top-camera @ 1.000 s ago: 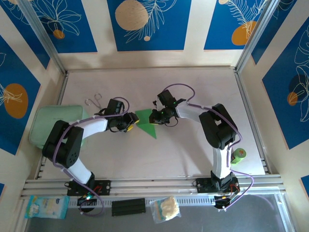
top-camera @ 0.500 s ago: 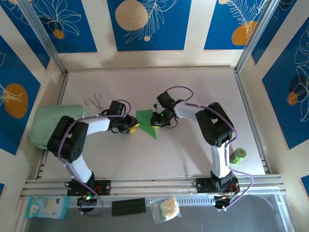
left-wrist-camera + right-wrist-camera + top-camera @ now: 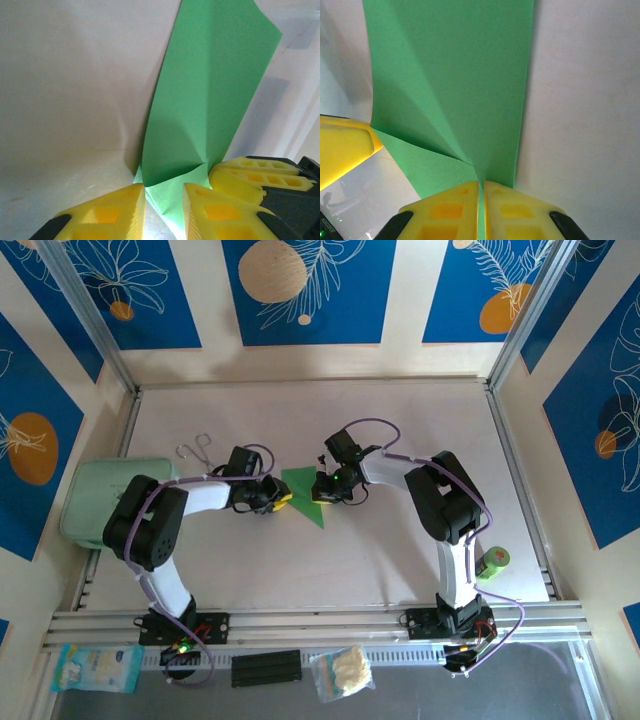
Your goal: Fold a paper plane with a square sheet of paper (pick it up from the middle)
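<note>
Sheet [image 3: 303, 492], bright green, creased and buckled, sits mid-table, well right of pale mint pouch [image 3: 105, 495]. Right gripper [image 3: 481, 187], at sheet edge far from pouch, is clenched on paper. Left gripper [image 3: 162, 200], at pouch-side corner, has just narrowed. Corner lies between its fingers with gap left, not yet pinched. Judgement: second hold nearly made, and next fold waits on clamp.

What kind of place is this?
Probably a robot practice booth: a left arm and right arm bolted to a metal rail, working on green paper on a plain table, with blue patterned panels on the walls.
</note>
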Controlling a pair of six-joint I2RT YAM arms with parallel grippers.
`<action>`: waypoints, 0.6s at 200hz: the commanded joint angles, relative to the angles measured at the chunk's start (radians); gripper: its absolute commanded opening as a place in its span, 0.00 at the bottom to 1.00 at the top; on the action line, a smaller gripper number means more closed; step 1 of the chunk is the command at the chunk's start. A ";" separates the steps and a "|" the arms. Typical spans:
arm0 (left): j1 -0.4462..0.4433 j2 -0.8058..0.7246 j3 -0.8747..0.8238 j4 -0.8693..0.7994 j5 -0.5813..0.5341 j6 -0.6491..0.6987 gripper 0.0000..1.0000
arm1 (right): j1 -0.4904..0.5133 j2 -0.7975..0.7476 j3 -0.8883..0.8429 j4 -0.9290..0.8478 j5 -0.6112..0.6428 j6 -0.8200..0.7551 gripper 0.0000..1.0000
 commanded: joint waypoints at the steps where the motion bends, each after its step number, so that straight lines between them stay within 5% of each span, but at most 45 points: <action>1: 0.005 0.008 0.028 0.039 0.053 0.007 0.27 | -0.007 0.025 0.021 -0.027 -0.008 -0.007 0.12; 120: 0.004 0.015 0.056 0.033 0.090 0.113 0.26 | -0.016 0.036 0.032 -0.048 0.001 -0.043 0.12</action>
